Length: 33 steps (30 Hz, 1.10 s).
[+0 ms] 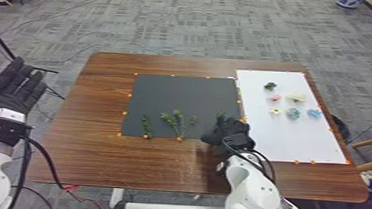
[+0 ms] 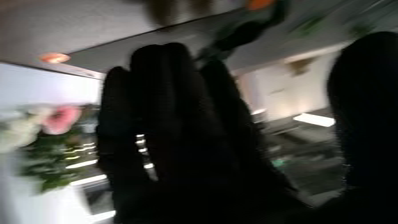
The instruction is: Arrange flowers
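Observation:
In the head view my right hand [image 1: 228, 131] is over the lower right corner of a dark sheet [image 1: 170, 87], a green sprig [image 1: 221, 115] at its fingertips. More green stems [image 1: 172, 122] lie on the sheet's lower part, a thin one [image 1: 147, 125] leftmost. Flower heads sit on the white board: dark [image 1: 270, 86], pink [image 1: 274, 97], cream [image 1: 296, 97], pale yellow [image 1: 276, 111] and two blue [image 1: 293, 114]. In the right wrist view my right hand [image 2: 173, 130] has straight fingers, thumb apart, and dark green sprig [image 2: 244, 36] beyond the tips. My left hand [image 1: 16, 86] is open, left of the table.
The brown table [image 1: 100, 159] carries the dark sheet and, to its right, the white board [image 1: 297, 141]. Small orange markers [image 1: 124, 113] line their edges. A chair [image 1: 369, 144] stands by the right edge. Black cables hang beside both arms.

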Tool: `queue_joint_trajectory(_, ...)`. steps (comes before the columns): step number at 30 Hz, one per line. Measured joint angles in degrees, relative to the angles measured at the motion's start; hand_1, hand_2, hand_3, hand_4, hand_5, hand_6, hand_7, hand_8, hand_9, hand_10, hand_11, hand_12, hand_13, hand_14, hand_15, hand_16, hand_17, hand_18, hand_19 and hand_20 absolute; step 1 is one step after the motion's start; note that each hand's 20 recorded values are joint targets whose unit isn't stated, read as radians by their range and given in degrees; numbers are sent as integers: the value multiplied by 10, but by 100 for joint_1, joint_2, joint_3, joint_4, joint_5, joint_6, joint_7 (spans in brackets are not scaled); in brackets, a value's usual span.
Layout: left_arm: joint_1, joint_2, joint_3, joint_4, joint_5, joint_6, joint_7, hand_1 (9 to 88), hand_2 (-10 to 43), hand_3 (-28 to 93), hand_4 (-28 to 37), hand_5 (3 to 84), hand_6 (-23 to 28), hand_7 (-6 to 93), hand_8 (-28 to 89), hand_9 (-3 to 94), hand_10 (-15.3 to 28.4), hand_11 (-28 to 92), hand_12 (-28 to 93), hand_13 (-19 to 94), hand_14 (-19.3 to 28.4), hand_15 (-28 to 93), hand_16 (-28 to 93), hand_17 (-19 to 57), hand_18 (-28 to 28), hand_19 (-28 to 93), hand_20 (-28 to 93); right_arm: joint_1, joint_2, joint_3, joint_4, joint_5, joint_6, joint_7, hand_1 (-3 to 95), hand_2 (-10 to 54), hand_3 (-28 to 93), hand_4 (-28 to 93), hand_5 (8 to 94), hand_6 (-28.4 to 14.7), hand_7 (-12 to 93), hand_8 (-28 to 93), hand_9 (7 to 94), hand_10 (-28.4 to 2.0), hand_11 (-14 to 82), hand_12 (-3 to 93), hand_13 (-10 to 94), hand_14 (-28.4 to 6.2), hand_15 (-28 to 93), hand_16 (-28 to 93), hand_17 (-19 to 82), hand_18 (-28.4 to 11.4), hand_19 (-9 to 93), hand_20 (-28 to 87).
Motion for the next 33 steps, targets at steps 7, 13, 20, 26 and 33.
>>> queue_joint_trajectory(7, -26, 4, 53, 1, -1, 11, -12, 234, 173, 674, -283, 350, 70, 59, -66, 295, 123, 91, 113, 185, 121, 165, -25, -38, 74, 151, 88, 277, -65, -169, 374, 15, 142, -68, 443, -95, 685, -282, 405, -141, 577, -250, 570, -226, 276, 188, 464, -208, 622, 155, 257, -282, 825, 227)
queue_joint_trajectory(13, -24, 1, 49, 2, -1, 13, -29, 240, 167, 674, -283, 350, 71, 58, -66, 295, 122, 92, 112, 186, 120, 163, -25, -39, 74, 151, 88, 358, -73, -237, 453, -72, 71, -148, 491, -95, 777, -283, 394, -139, 585, -262, 544, -218, 270, 184, 452, -196, 613, 153, 249, -274, 817, 237)
queue_joint_trajectory(20, -48, -5, 55, 9, 16, 11, -84, 243, 165, 673, -283, 350, 72, 58, -65, 295, 123, 91, 112, 186, 120, 162, -24, -39, 75, 149, 87, 447, -83, -280, 562, -134, 63, -298, 480, -95, 816, -283, 399, -129, 586, -268, 544, -207, 288, 186, 476, -182, 605, 148, 253, -271, 816, 247)
queue_joint_trajectory(26, -52, -5, 68, 9, 7, 11, -85, 243, 167, 670, -283, 350, 72, 57, -65, 295, 123, 91, 112, 186, 121, 161, -24, -39, 76, 149, 88, 432, -72, -275, 536, -81, 82, -257, 420, -95, 779, -283, 395, -132, 554, -257, 539, -227, 260, 178, 487, -194, 600, 144, 260, -280, 820, 251)
queue_joint_trajectory(33, -47, -11, 63, 9, 3, 13, -81, 241, 170, 669, -283, 349, 72, 56, -65, 294, 124, 89, 112, 186, 122, 163, -23, -40, 77, 150, 88, 402, -33, -359, 486, 8, 584, -34, 403, -95, 768, -283, 418, -130, 455, -195, 537, -236, 229, 175, 512, -193, 592, 139, 273, -284, 830, 233)
